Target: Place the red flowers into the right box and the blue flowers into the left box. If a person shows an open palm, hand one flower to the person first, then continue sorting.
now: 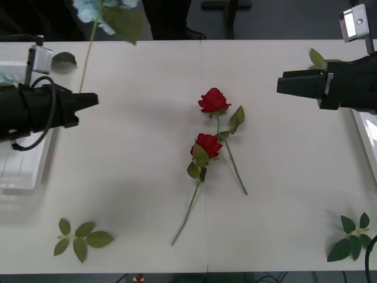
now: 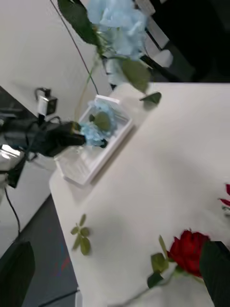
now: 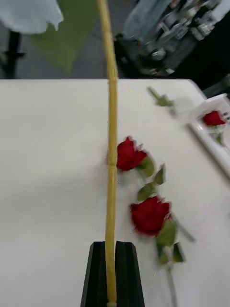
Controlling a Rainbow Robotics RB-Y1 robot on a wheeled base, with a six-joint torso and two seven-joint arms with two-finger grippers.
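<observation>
My left gripper (image 1: 89, 100) is shut on the bottom end of a blue flower's yellowish stem (image 3: 111, 168). Its pale-blue head (image 1: 97, 9) and big leaf rise past the table's far edge, high in the right wrist view (image 2: 115, 21). Just behind that gripper lies the left box (image 1: 20, 174) with another blue flower (image 2: 98, 125) in it. Two red flowers (image 1: 213, 101) (image 1: 207, 145) lie mid-table, stems spreading apart. My right gripper (image 1: 281, 82) hovers open and empty at the table's right side. The right box (image 1: 366, 132) holds one red flower (image 3: 213, 117).
Loose green leaf sprigs lie at the near left (image 1: 79, 237), near right (image 1: 352, 239), far left (image 1: 63, 59) and far right (image 1: 316, 57). Bare table stretches between the roses and each box.
</observation>
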